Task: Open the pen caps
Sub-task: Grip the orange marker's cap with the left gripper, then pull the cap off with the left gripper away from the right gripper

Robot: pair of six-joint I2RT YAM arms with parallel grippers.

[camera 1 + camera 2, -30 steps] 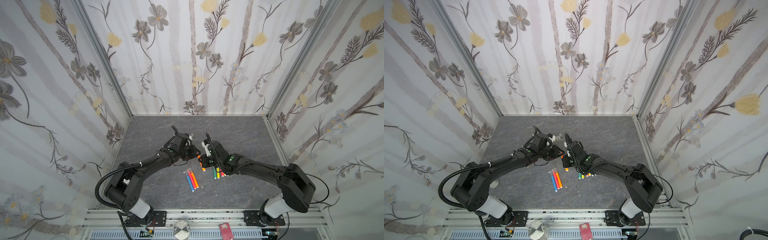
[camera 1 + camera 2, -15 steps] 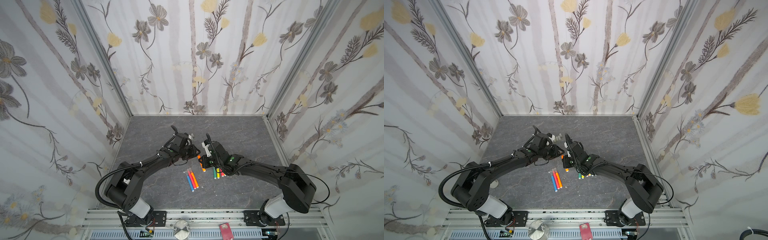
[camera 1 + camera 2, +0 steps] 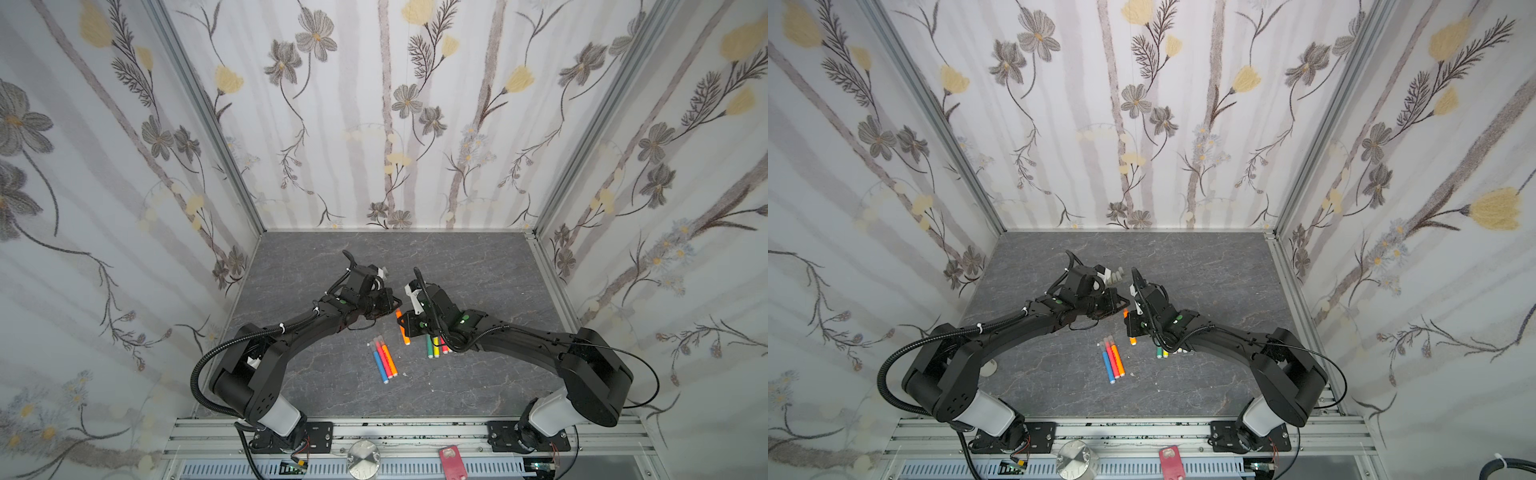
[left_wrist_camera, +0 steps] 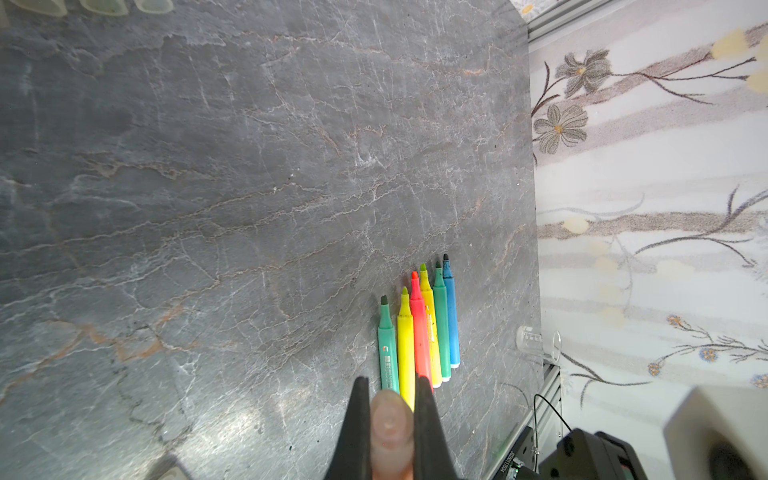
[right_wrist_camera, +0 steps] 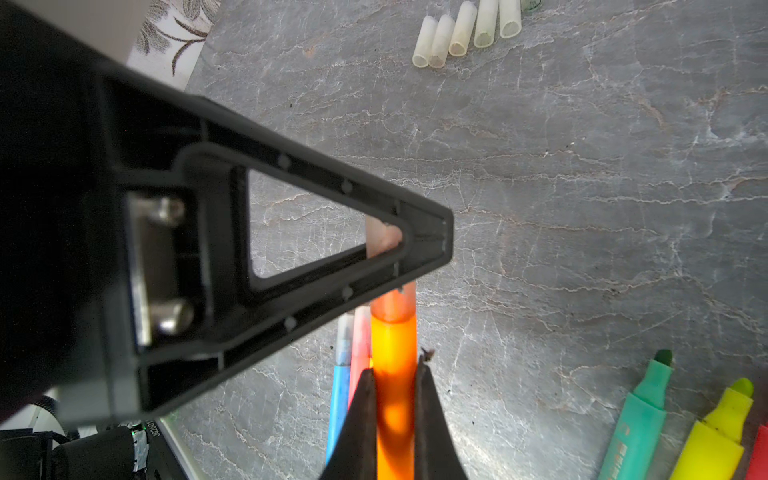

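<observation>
Grey slate tabletop [image 5: 582,208], item one: orange pen [image 5: 394,340] clamped by its barrel in the right claw [image 5: 394,374], with the left claw [image 4: 391,382] squeezed shut on its translucent cap [image 4: 390,419] just ahead, so opposed pulls can likely part them. Near beneath the right claw lie three capped pens [image 3: 382,359], presumably queued. Beside it are six uncapped pens [image 4: 419,328], and well beyond is a row of loose caps [image 5: 465,33], parked clear.

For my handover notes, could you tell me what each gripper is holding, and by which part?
The right gripper grips the orange pen by its barrel; the left gripper pinches that pen's cap by its sides.
</observation>
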